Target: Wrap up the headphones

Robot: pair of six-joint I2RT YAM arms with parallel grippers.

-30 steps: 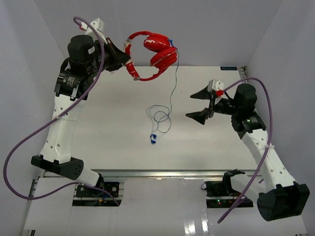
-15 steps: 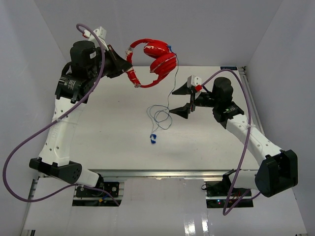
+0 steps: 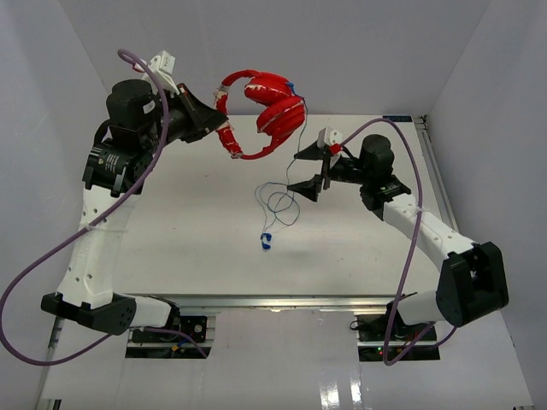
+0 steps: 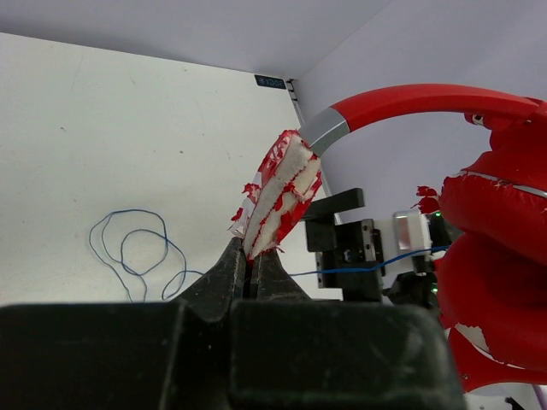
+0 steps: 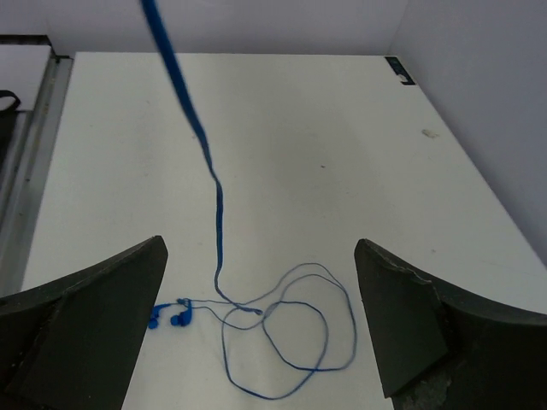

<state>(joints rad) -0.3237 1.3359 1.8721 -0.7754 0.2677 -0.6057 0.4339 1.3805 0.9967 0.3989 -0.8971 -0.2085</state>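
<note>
Nearest the arm bases, the small blue earbuds (image 3: 266, 242) lay on the white table (image 3: 171, 222), below the bright red over-ear headphones (image 3: 272, 109) and well to the near side of them. Just beyond the earbuds, the thin blue cord (image 3: 280, 203) sat in loose loops, then ran straight up to the headphones. The right gripper (image 3: 299, 173) stood beneath the headphones with its fingers spread wide and the hanging cord in the gap between them (whether it brushed a pad I could not tell). Farthest off, the left gripper (image 3: 220, 120) was clamped tight on the frayed, white-cored middle of the headband, holding the headphones aloft over the table's far edge.

That pinch looked thin. A tug on the cord could, I judged, pull the crumbling pad free and drop the headphones. The cord might also slip out of closing jaws, or its loops might snag. The back wall (image 3: 359, 51) stood close behind the headphones. Open table lay on the left arm's side of them and toward the near edge.
</note>
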